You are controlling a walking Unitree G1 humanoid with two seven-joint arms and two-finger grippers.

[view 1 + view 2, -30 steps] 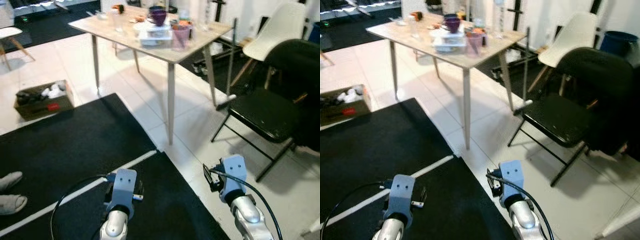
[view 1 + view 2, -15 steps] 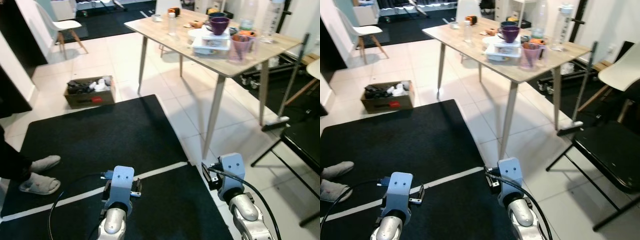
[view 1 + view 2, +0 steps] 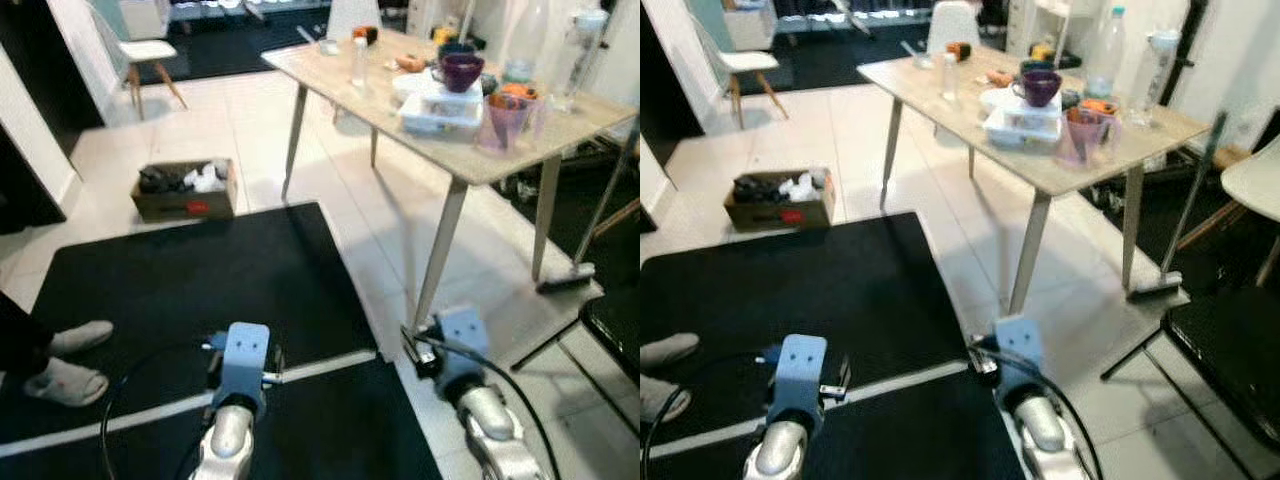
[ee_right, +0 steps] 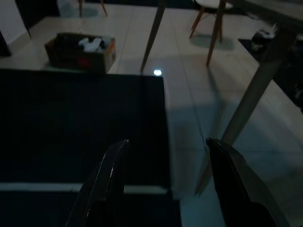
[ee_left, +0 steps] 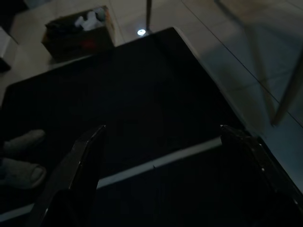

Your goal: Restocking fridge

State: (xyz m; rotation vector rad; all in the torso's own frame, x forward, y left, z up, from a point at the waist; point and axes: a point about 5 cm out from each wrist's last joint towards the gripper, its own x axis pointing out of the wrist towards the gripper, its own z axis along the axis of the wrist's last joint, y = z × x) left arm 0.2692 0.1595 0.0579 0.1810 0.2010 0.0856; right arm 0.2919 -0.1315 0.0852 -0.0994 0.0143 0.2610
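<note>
No fridge is in view. A light wooden table [image 3: 335,72] stands ahead on the right, carrying a purple bowl [image 3: 462,70] on stacked clear containers [image 3: 440,105], a pink cup [image 3: 503,108] and a tall water bottle [image 3: 1099,50]. Both silver arms hang low at the bottom of the eye views, the left wrist [image 3: 243,365] over a black mat [image 3: 200,280], the right wrist [image 3: 455,345] at the mat's edge. My left gripper [image 5: 162,128] and right gripper [image 4: 167,142] are open, with nothing between their fingers.
A cardboard box [image 3: 185,190] of odds and ends sits on the white tiles beyond the mat. A person's slippered feet [image 3: 65,365] stand at the left. A white chair [image 3: 140,45] is far back left. A broom [image 3: 570,275] and a black folding chair [image 3: 1230,350] are on the right.
The whole view has swung left and tilted, so the table and box now sit further right; this is camera motion. Both arms hang as before.
</note>
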